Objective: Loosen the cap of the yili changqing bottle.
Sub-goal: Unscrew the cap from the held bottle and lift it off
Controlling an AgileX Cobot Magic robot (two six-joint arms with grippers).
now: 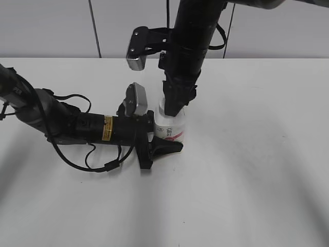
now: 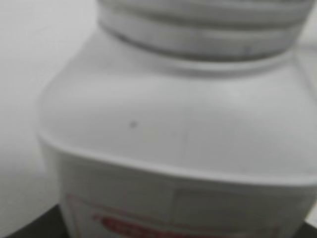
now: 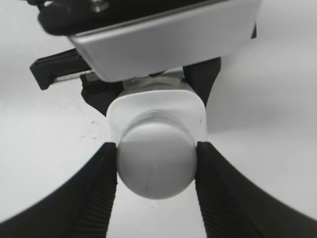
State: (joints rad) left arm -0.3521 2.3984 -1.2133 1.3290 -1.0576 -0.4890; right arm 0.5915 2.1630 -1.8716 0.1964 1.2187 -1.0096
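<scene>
The bottle (image 1: 171,128) stands upright on the white table (image 1: 257,154), its body clamped low down by the left gripper (image 1: 165,140), whose far finger is hidden behind it. From above, the right gripper (image 3: 156,166) pinches the cap (image 3: 156,166) on both sides (the exterior view hides the cap behind that arm). The left wrist view, blurred, shows only shoulder, neck threads and part of the red label.
</scene>
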